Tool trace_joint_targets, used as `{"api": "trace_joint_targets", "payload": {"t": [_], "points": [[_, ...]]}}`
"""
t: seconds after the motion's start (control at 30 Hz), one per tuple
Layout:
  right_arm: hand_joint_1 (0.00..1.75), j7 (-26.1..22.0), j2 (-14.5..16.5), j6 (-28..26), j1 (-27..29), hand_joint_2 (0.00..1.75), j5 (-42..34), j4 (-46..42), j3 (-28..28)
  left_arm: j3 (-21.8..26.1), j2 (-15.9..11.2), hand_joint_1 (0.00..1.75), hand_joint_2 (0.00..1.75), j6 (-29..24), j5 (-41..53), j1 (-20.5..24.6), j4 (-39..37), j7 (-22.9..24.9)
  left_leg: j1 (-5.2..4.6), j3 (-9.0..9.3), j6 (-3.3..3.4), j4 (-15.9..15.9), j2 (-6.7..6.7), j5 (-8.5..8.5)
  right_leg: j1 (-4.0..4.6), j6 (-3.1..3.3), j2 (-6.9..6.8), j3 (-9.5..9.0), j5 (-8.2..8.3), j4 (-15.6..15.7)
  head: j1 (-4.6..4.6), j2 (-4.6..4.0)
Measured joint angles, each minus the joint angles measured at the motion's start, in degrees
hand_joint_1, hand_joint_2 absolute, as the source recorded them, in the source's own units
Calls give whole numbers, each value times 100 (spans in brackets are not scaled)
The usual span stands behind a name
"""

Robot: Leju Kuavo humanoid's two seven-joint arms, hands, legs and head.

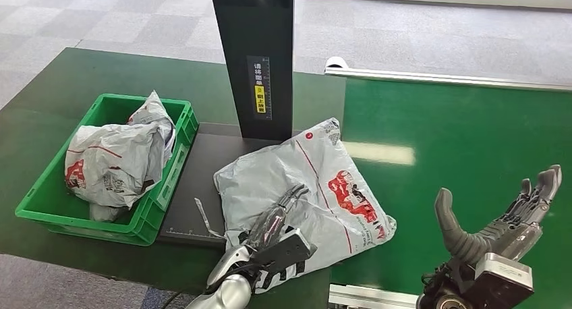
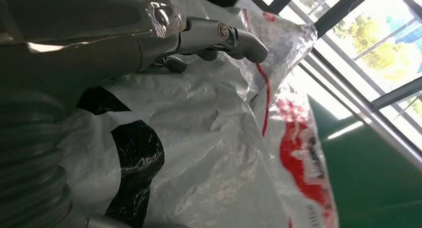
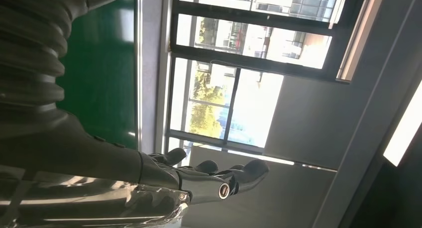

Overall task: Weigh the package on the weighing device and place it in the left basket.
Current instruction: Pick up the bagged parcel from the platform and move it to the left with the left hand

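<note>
The grey plastic mailer package [image 1: 307, 187], printed with red and black markings, lies at the centre of the head view. It rests partly on the dark weighing platform [image 1: 195, 187] and partly overhangs the green conveyor belt [image 1: 459, 154] on the right of the frame. The scale's black upright column [image 1: 253, 59], bearing a yellow label, stands just behind it.

The left hand [image 1: 273, 231] enters from the lower centre and moves on its side over the package's near end, fingers [image 1: 291, 200] extended. The left wrist view shows a fingertip [image 2: 249, 45] over the crinkled film; no grip on the bag is evident, and the fingers are not curled around anything.

The right hand [image 1: 502, 221] is at the lower right of the frame, above the belt, well apart from the package. Its palm is upturned, fingers spread, thumb raised, holding nothing.

The green plastic basket [image 1: 57, 208] sits on the green bench [image 1: 81, 73] at the left of the frame, touching the platform's left edge. It contains other grey mailer bags [image 1: 118, 157], heaped above its rim.
</note>
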State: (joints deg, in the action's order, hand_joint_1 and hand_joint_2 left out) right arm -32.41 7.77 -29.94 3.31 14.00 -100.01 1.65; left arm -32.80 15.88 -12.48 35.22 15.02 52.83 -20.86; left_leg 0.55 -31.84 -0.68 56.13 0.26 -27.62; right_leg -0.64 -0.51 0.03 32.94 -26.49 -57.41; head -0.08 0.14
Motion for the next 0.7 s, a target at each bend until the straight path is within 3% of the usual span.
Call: {"api": "trace_joint_targets", "payload": {"t": [0.27,0.5,0.67,0.7], "points": [[0,94,48,17,-100,175,-8,43,-3,-322,117,0,175,-73,438,430,-1063,339,0,8,0,0,-3,0,0,0,-3,-12,0,0,0,-1],[0,111,74,38,-112,175,-8,64,-3,-416,154,0,175,-86,460,560,-1314,371,0,24,1,-1,-7,0,-1,0,-6,-31,-1,0,1,-1],[0,136,85,77,-110,175,-2,85,-5,-534,166,0,175,-146,910,687,-1537,839,0,42,4,-2,-11,-5,-1,0,-6,-55,-2,1,-1,-1],[0,134,90,86,-109,175,4,96,-6,-555,172,13,175,-165,990,719,-1595,887,0,48,7,-3,-12,-8,-1,-1,-6,-63,-4,1,-1,-1]]}}
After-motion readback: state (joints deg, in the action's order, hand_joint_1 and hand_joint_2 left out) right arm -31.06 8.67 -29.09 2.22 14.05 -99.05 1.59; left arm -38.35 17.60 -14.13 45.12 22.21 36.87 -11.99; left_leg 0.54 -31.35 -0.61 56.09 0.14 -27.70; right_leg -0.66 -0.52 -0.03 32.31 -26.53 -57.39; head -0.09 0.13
